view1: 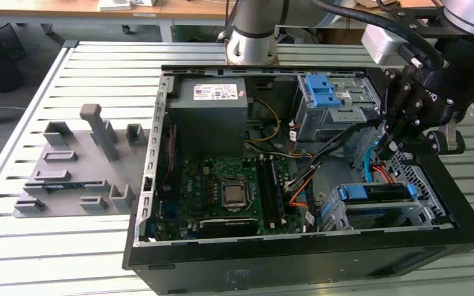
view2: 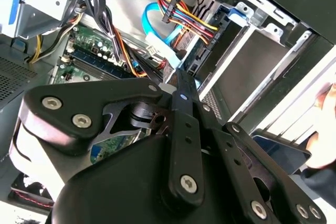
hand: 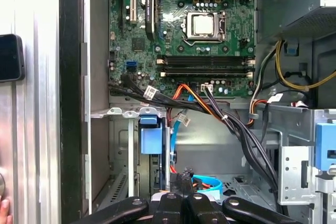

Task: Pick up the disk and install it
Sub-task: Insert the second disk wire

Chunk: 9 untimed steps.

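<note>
Black jointed linkages of the pincer [view1: 403, 143] are looming nearest, fingers shut. Lower right in the exterior view, the disk [view1: 375, 192] is sitting in its bay, black slab with glossy blue plastic carrier.

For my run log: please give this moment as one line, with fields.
stage: at drive bay | gripper: inside computer case, fingers shut | disk: in its blue carrier, seated in cage | cables: loose beside bay

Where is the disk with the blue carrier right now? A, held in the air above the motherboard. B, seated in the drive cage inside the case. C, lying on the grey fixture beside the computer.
B: in the exterior view the disk sits in the drive cage inside the case, below the gripper.
</note>
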Tool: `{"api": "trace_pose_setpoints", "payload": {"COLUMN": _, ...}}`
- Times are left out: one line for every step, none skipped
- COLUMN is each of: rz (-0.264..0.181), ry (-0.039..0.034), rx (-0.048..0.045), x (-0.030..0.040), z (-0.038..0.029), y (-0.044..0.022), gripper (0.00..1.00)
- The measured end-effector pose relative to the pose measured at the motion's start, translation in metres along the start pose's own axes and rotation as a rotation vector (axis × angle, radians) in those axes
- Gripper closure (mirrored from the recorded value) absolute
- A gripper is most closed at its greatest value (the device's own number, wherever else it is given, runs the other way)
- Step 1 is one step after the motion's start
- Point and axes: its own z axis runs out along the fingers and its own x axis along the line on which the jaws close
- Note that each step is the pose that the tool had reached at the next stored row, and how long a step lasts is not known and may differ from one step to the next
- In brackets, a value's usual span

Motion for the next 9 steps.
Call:
{"api": "trace_pose_setpoints", "payload": {"rz": 0.0, "ry": -0.0001, "rx": 0.0, "x": -0.0004, "z": -0.0007, "y": 0.0, "gripper": 0.89}}
{"api": "trace_pose_setpoints", "payload": {"rz": 0.0, "ry": -0.0003, "rx": 0.0, "x": -0.0009, "z": -0.0009, "y": 0.0, "gripper": 0.89}}
{"api": "trace_pose_setpoints", "payload": {"rz": 0.0, "ry": -0.0004, "rx": 0.0, "x": -0.0014, "z": -0.0009, "y": 0.0, "gripper": 0.89}}
{"api": "trace_pose_setpoints", "payload": {"rz": 0.0, "ry": -0.0003, "rx": 0.0, "x": -0.0017, "z": -0.001, "y": -0.0001, "gripper": 0.89}}
{"api": "trace_pose_setpoints", "payload": {"rz": 0.0, "ry": -0.0003, "rx": 0.0, "x": -0.002, "z": -0.0008, "y": -0.0004, "gripper": 0.89}}
{"api": "trace_pose_setpoints", "payload": {"rz": 0.0, "ry": -0.0004, "rx": 0.0, "x": -0.0021, "z": -0.0003, "y": -0.0013, "gripper": 0.89}}
{"api": "trace_pose_setpoints", "payload": {"rz": 0.0, "ry": -0.0003, "rx": 0.0, "x": -0.0023, "z": 0.0005, "y": -0.0023, "gripper": 0.89}}
{"api": "trace_pose_setpoints", "payload": {"rz": 0.0, "ry": -0.0002, "rx": 0.0, "x": -0.0024, "z": 0.0015, "y": -0.0028, "gripper": 0.89}}
{"api": "trace_pose_setpoints", "payload": {"rz": 0.0, "ry": -0.0001, "rx": 0.0, "x": -0.0025, "z": 0.0029, "y": -0.0029, "gripper": 0.89}}
